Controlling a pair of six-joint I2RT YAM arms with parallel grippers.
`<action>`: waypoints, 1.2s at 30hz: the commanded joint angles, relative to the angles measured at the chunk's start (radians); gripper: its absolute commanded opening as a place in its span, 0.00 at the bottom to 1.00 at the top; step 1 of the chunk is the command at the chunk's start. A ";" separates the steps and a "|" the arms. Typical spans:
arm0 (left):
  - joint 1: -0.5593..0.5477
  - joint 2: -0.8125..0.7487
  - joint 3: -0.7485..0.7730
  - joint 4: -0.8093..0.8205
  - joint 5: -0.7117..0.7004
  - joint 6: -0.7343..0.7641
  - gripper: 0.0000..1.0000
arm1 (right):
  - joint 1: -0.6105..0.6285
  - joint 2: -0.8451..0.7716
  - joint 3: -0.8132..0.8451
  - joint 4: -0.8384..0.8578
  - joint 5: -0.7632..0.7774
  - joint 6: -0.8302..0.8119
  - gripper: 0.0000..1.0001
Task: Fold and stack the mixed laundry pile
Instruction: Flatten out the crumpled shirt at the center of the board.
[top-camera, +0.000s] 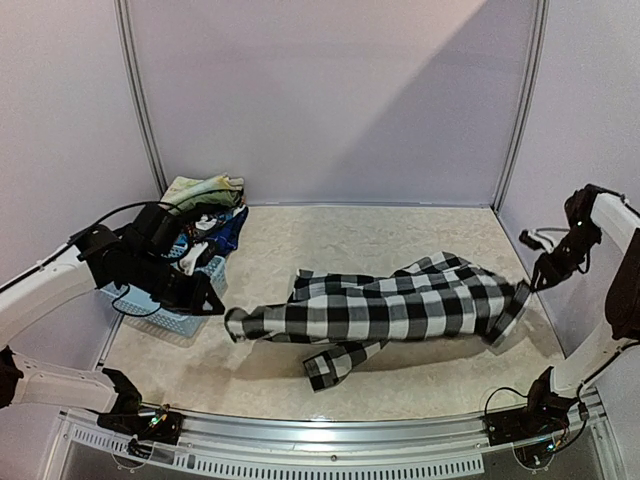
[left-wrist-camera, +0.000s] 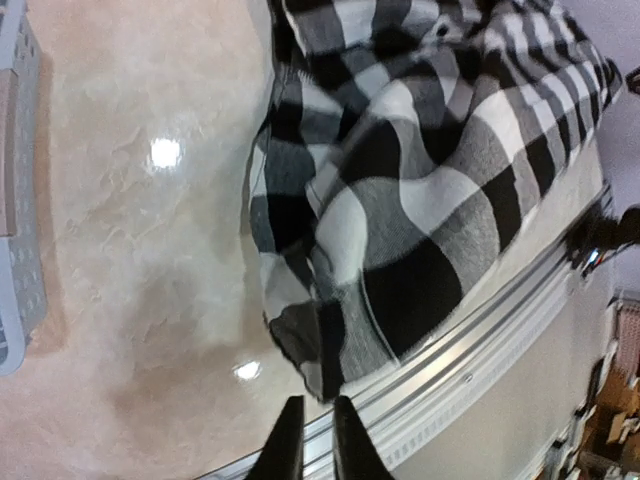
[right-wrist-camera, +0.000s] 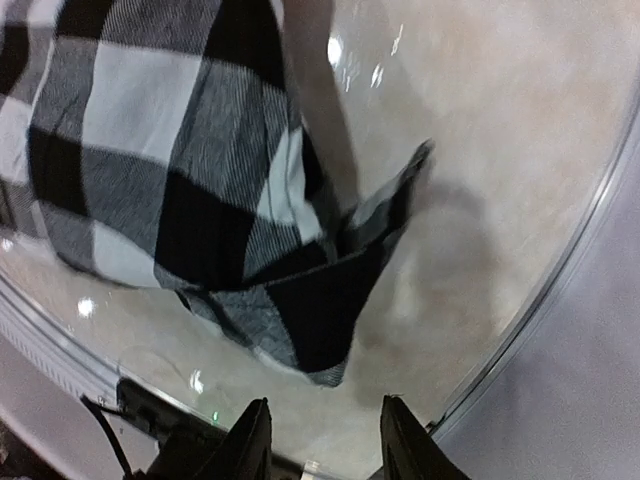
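The black-and-white checked shirt (top-camera: 400, 305) lies stretched left to right across the middle of the table. My left gripper (top-camera: 212, 298) hovers just left of the shirt's left end. In the left wrist view its jaws (left-wrist-camera: 318, 440) are slightly open and empty, with the shirt's edge (left-wrist-camera: 330, 340) just ahead of the tips. My right gripper (top-camera: 545, 270) is by the shirt's right end. In the right wrist view it (right-wrist-camera: 325, 435) is open and empty above the shirt's corner (right-wrist-camera: 310, 330). The pale floral cloth (top-camera: 200, 188) and the dark blue piece (top-camera: 228, 228) sit behind the basket. I cannot make out an olive-green piece.
The light blue perforated basket (top-camera: 185, 322) stands at the left wall under my left arm; its side shows in the left wrist view (left-wrist-camera: 20, 200). A metal rail (top-camera: 330, 428) runs along the table's near edge. Walls close in on the left, back and right.
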 joint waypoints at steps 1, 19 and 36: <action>-0.011 0.038 0.075 -0.147 -0.013 0.031 0.34 | 0.001 0.032 -0.066 -0.206 0.190 -0.042 0.42; 0.070 0.860 0.555 0.197 -0.030 0.159 0.56 | 0.071 0.389 0.234 -0.051 -0.332 0.011 0.66; 0.122 0.846 0.409 0.326 0.085 0.076 0.56 | 0.248 0.594 0.328 0.131 -0.339 0.206 0.48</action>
